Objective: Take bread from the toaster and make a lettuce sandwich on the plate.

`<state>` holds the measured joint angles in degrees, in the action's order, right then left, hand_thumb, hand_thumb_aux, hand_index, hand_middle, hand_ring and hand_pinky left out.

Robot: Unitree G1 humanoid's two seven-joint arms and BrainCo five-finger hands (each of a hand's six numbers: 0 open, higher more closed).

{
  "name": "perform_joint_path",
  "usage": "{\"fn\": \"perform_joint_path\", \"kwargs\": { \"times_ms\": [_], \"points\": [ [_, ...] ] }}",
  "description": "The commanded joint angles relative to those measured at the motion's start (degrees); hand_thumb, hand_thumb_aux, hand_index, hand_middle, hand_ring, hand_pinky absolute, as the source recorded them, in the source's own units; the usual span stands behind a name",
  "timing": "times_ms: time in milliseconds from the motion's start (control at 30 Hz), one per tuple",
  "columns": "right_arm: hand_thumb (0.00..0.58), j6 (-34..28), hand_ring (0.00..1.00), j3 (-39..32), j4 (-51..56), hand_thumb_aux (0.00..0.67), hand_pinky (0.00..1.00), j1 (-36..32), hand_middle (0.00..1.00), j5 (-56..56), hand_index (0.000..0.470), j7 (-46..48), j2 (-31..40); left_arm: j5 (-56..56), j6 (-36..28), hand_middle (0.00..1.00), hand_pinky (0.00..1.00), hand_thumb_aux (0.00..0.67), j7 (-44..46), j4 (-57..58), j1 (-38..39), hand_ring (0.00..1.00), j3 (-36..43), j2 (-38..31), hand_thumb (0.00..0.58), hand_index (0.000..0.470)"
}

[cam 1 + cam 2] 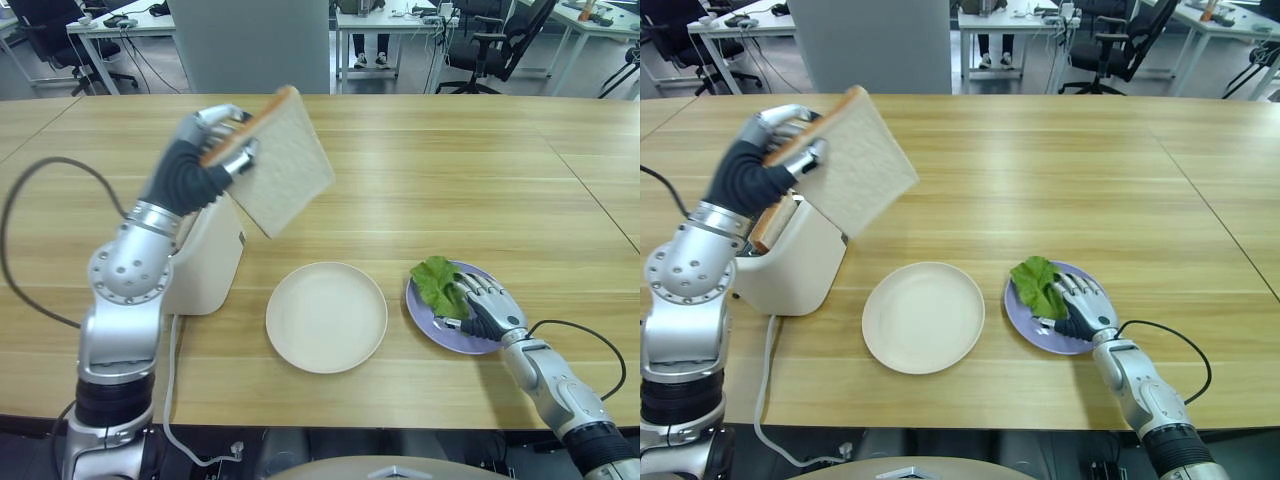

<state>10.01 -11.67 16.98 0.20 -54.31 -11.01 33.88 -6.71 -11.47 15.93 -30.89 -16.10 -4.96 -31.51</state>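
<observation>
Bread (285, 170) hangs tilted over the toaster (210, 270), your left robot hand (205, 160) clamped on its upper crust, while a second slice (768, 228) stands in the toaster's slot. Just right of the toaster you have the cream plate (326, 320), and beside that the purple plate (1025, 325) carrying the lettuce (438, 283); your right robot hand (488, 308) lies on it, fingers spread flat and touching the leaf without gripping. The toaster's cord (165, 380) trails off the front of the pale wood table (450, 180), and behind the table stand a grey panel (250, 45), desks and office chairs (490, 45).
</observation>
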Motion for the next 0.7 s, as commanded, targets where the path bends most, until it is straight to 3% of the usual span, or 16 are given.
{"fn": "perform_joint_path", "kwargs": {
  "times_ms": [33,67,333,567,667,700],
  "points": [
    [0.578,-0.2,0.00,-1.1,0.6,0.636,0.00,-0.2,0.00,0.9,0.437,-0.1,1.0,-0.4,-0.1,1.00,1.00,0.670,4.4,-0.6,3.0,1.00,5.7,0.0,0.580,0.460],
    [0.580,-0.1,0.00,-1.1,0.5,0.670,0.00,-0.2,0.00,1.0,0.460,-0.2,1.1,-0.7,0.0,1.00,1.00,0.670,5.0,-0.5,3.5,1.00,6.7,-0.1,0.580,0.460],
    [0.580,0.7,0.00,-1.1,-0.4,0.670,0.00,0.4,0.00,2.7,0.460,-1.2,1.9,-4.6,2.7,1.00,1.00,0.670,9.2,6.5,6.7,1.00,14.4,-0.7,0.580,0.460],
    [0.580,2.3,0.00,1.1,-6.7,0.670,0.00,0.9,0.00,4.7,0.460,-3.9,2.4,-8.2,7.7,1.00,1.00,0.654,12.4,19.9,6.5,1.00,21.0,-1.0,0.580,0.449],
    [0.580,3.2,0.00,2.3,-10.0,0.670,0.00,1.3,0.00,5.5,0.460,-5.1,2.6,-9.9,9.8,1.00,1.00,0.612,12.3,26.1,5.0,1.00,22.8,-0.3,0.576,0.420],
    [0.580,3.5,0.00,2.6,-11.1,0.670,0.00,1.5,0.00,5.8,0.460,-5.4,2.6,-10.9,10.7,1.00,1.00,0.518,12.0,27.8,4.5,1.00,23.4,-0.2,0.550,0.355]
  ]
}}
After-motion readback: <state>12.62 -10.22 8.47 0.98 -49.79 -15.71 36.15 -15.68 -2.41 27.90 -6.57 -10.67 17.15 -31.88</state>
